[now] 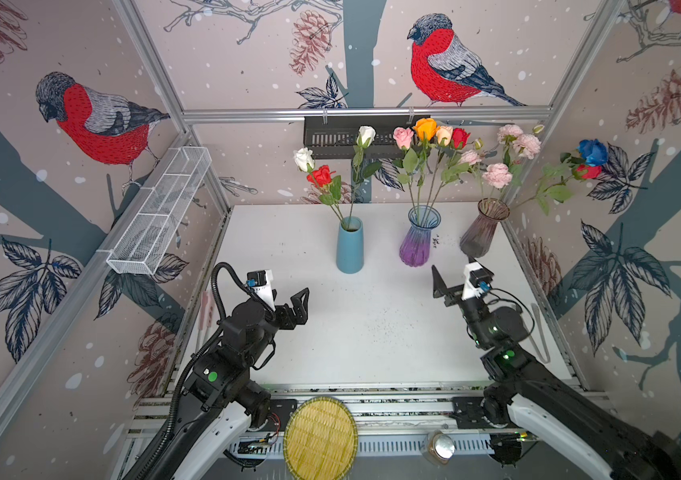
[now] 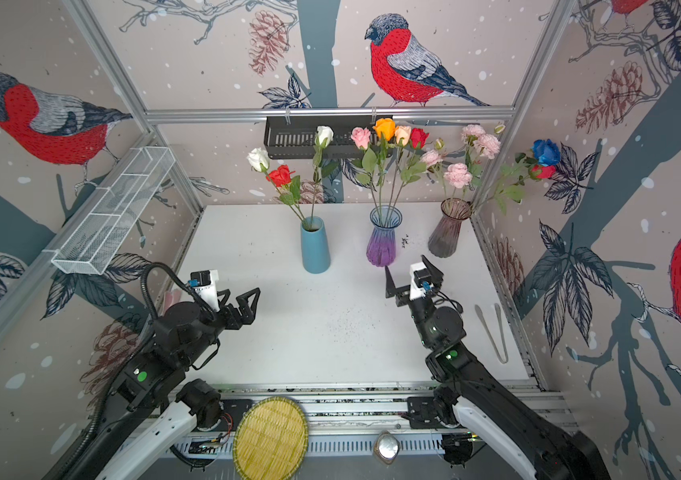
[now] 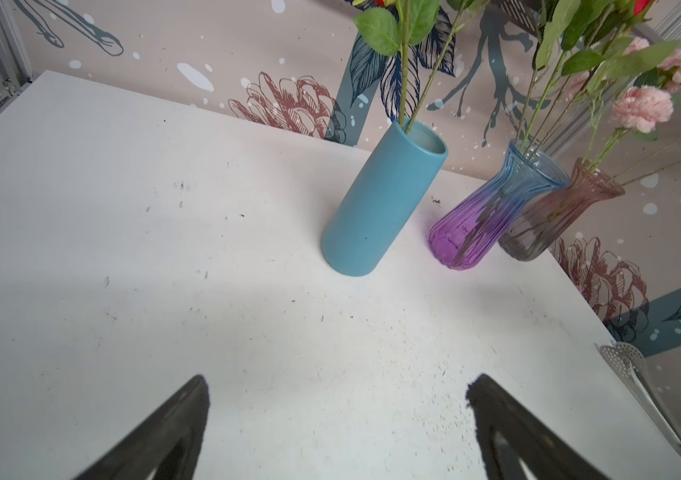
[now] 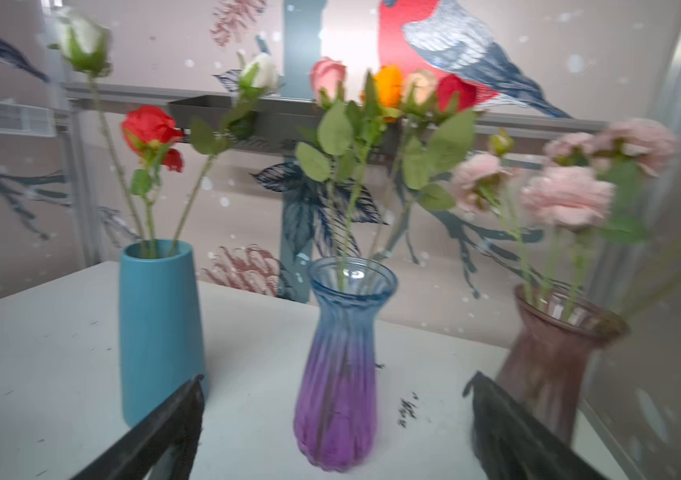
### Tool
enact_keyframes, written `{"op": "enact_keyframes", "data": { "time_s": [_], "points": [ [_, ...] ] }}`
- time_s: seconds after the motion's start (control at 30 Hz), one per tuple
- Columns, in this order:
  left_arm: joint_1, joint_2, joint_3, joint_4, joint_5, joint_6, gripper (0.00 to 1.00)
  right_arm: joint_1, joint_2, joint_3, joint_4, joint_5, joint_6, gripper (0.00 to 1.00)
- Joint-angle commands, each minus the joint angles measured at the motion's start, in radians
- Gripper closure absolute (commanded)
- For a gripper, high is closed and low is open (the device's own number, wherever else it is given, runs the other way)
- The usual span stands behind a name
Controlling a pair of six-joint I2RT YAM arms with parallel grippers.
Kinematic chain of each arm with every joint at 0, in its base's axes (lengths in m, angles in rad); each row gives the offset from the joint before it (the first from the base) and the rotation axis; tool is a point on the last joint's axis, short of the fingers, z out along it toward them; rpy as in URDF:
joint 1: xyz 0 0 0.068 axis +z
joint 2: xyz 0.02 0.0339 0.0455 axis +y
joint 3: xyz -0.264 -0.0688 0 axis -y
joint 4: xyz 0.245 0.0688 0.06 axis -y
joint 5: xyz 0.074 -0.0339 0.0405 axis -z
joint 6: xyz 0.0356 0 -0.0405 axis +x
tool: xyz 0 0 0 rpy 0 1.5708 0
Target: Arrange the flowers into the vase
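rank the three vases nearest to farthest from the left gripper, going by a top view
1. blue vase, left end of the row, closest to the left gripper
2. purple vase, middle of the row
3. smoky brown vase, right end of the row

Left gripper (image 3: 338,381) with jaws wide apart over table (image 3: 122,208), blue vase (image 3: 380,199), purple vase (image 3: 480,224) and brown vase (image 3: 563,216) beyond held green stems (image 3: 404,75), pink flowers (image 3: 642,108) rose from brown vase, tongs (image 3: 642,390) lay near table edge.
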Motion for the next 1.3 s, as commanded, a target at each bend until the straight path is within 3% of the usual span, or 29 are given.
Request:
{"op": "enact_keyframes", "data": {
  "time_s": [0.0,0.13,0.37,0.47,0.7,0.83,0.93,1.1,1.27],
  "points": [
    [0.002,-0.011,-0.117,0.353,-0.018,-0.016,0.02,-0.026,-0.035,-0.067,0.032,0.218,-0.008,0.01],
    [0.002,0.062,-0.243,0.599,-0.081,0.052,0.03,-0.088,0.038,-0.096,0.124,0.15,-0.028,0.01],
    [0.003,0.148,-0.329,0.698,-0.241,0.206,0.03,-0.149,0.151,-0.117,0.19,0.134,0.024,0.01],
    [0.002,0.083,-0.402,0.735,-0.401,0.171,0.03,-0.151,0.236,-0.13,0.249,0.175,0.027,0.01],
    [0.002,-0.123,-0.597,0.985,-0.677,0.284,0.03,-0.181,0.468,-0.19,0.507,0.153,0.088,0.01],
    [0.002,-0.143,-0.694,1.181,-0.731,0.364,0.01,-0.212,0.527,-0.148,0.501,0.106,0.097,0.01],
    [0.004,-0.089,-0.722,1.308,-0.762,0.393,0.01,-0.228,0.589,-0.113,0.516,0.118,0.106,0.01],
    [0.033,0.142,-0.691,1.406,-0.73,0.544,0.01,-0.244,0.675,0.021,0.331,0.09,0.119,0.01],
    [0.1,0.475,-0.703,1.665,-0.712,0.421,0.03,-0.256,0.667,0.014,0.335,0.06,0.12,0.01]
  ]
}}
